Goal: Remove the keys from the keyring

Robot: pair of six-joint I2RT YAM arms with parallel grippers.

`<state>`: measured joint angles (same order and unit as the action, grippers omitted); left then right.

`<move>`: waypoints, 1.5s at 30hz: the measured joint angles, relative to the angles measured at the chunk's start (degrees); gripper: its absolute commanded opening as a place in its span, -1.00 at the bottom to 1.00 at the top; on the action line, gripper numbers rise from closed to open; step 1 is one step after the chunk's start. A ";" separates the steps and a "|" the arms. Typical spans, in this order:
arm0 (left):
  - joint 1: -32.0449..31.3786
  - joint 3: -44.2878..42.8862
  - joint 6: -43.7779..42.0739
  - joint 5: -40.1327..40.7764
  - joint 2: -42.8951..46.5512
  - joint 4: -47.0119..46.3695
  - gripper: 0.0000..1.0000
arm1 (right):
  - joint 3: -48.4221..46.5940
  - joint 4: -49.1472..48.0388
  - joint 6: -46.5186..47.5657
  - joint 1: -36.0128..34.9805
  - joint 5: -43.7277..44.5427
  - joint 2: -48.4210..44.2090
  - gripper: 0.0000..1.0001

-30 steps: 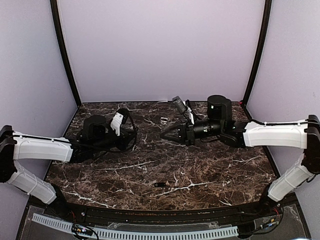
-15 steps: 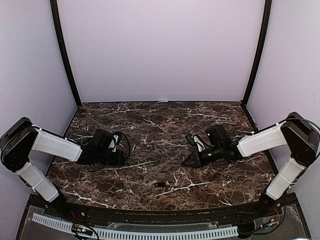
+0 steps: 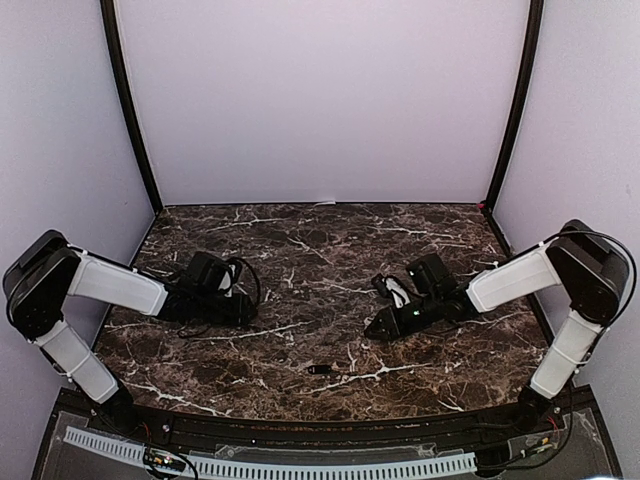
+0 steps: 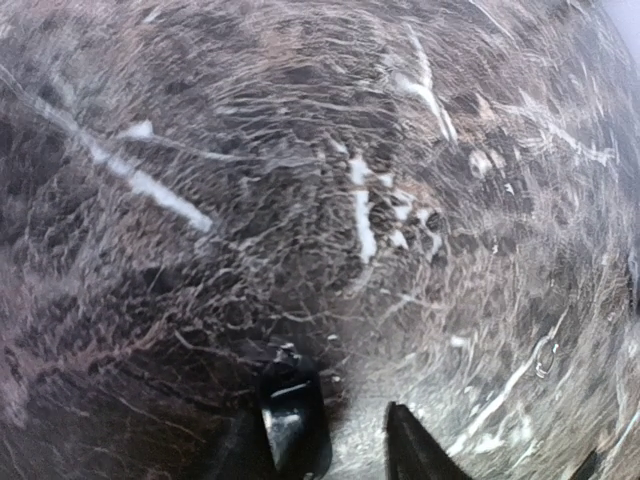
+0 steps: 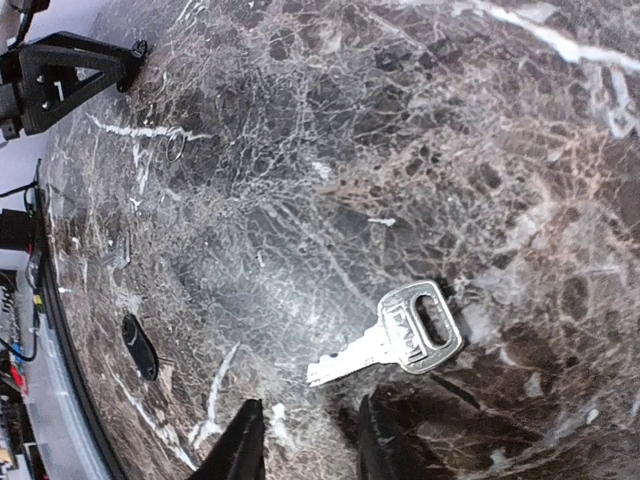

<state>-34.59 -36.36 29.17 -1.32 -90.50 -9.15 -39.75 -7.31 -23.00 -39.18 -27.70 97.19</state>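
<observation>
A silver key [image 5: 400,338] lies flat on the marble just ahead of my right gripper [image 5: 305,440], whose jaws stand apart with nothing between them. A second key, a small dark oblong piece [image 3: 320,370] [image 5: 140,347], lies nearer the front edge. A faint thin ring [image 5: 175,150], possibly the keyring, lies close to my left gripper [image 3: 247,310]. In the left wrist view that gripper [image 4: 345,440] is open and the dark piece shows between its fingers. In the top view the right gripper [image 3: 372,328] rests low at centre right.
The dark marble tabletop [image 3: 320,260] is crossed by white veins. Purple walls with black corner posts [image 3: 130,110] close it in. A white slotted rail [image 3: 270,465] runs along the near edge, and cables trail at the left arm's wrist [image 3: 240,275].
Both arms have come down from the back middle of the table and drawn apart. Both grippers went from shut to open, and the silver key now lies loose before the right one.
</observation>
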 measured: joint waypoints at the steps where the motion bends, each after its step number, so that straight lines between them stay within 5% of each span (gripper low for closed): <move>1: 0.00 0.02 -0.31 -0.15 0.26 0.11 0.39 | -0.07 0.09 0.35 0.07 0.31 -0.31 -0.16; 3: -0.02 0.04 -0.79 -0.46 0.85 0.35 0.67 | -0.11 0.85 0.81 0.20 1.27 -1.18 -0.07; 8: 0.00 0.02 -2.64 -2.32 3.28 1.73 0.95 | -0.46 3.91 2.36 0.50 3.65 -3.78 0.27; 16: 2.99 -7.21 -8.48 -5.75 5.62 2.05 0.98 | -10.91 4.87 5.18 1.62 5.88 -7.13 0.51; 24: 21.64 -9.01 -10.38 -11.67 3.52 -4.83 0.97 | -17.88 -4.92 4.92 13.18 4.28 -0.15 0.84; 35: 52.98 13.79 -7.39 -6.19 17.62 -17.03 0.97 | 4.39 -17.07 7.74 43.78 10.43 -15.76 0.90; 45: 49.40 20.02 -12.76 -5.18 13.31 -34.36 0.96 | 22.32 -43.93 12.79 47.45 18.18 -17.57 0.86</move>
<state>14.81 -16.34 16.40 -6.50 -77.19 -43.51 -17.43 -51.24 -10.22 8.27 -9.52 79.61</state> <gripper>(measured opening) 0.986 0.943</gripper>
